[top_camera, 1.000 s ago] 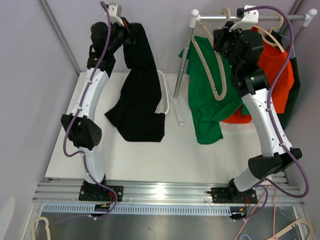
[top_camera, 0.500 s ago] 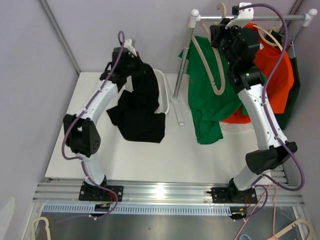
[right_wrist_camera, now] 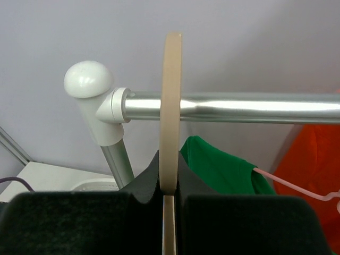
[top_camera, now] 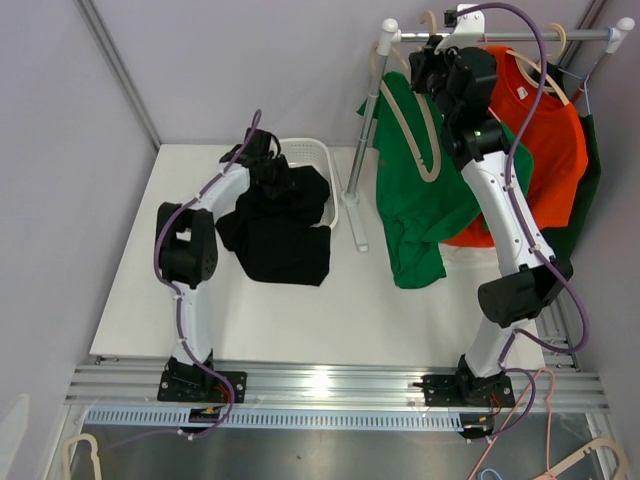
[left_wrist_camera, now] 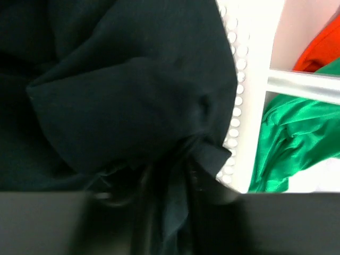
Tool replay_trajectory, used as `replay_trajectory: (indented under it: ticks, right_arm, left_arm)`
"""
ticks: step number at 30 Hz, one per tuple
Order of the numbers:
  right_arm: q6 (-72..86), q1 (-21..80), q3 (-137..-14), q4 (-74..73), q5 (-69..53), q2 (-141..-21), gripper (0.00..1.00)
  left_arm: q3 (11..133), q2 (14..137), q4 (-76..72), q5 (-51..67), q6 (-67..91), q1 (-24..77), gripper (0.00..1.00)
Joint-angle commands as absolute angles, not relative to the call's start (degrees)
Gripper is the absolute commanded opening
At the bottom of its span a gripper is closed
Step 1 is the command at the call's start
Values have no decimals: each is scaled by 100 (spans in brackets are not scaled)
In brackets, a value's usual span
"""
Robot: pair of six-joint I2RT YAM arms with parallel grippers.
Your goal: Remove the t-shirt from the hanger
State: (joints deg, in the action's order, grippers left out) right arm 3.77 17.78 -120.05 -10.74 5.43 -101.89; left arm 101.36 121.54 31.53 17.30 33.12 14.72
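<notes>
Matt black cloth t-shirt (top_camera: 280, 245), perforated white plastic basket (left_wrist_camera: 236, 79), shiny smooth metal rail (right_wrist_camera: 239, 106), smooth matt beige hanger (right_wrist_camera: 170, 95)

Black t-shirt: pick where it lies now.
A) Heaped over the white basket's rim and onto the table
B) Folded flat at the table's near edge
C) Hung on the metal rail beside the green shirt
A: in the top view the black t-shirt lies bunched across the white perforated basket and spills onto the white table.
</notes>
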Motion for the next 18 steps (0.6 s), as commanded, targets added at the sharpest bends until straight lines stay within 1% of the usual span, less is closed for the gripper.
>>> replay_trajectory:
  ticks: [1,2,3,6,7,8,9,11,16,18]
  right_arm:
    - [290,1732,-12515,-1028,448,-10361,0]
    - [307,1723,-12637,-1107,422,-10397,0]
    - [325,1705,-12682,-1134,387,-10467,0]
    - [360,1688,-12884,-1186,343,-10590,0]
    - [378,1661,-12954,-1274,325,-10678,0]
    - [378,1652,-13025,-1327,325,-10722,0]
    - [387,1644,-13138,-1414,316,-10775,0]
    - [404,1609,-13192,-1450,316,-10845,0]
    - [510,1608,-13148,-1582,334,-10916,0]
    - [545,1608,-13140,-1626,264,-10925,0]
  left_arm:
    - [10676,12137,3252,2012,3542,1310,34]
    - [10809,12251,3382,2047,3525,1283,45]
    - [11246,12322,3654,2039,3481,1248,54]
    - [11853,12603,4059,2048,3384,1178,69]
    - [12091,12630,4182,2065,3366,1134,76]
    - [12233,12621,4349,2065,3349,1116,92]
    - [12269,12517,4403,1987,3305,1116,97]
    - [12191,12280,4343,1951,3270,1116,99]
    - [11725,11104,4201,1890,3182,1125,100]
    - [11637,10830,4306,1872,3103,1125,99]
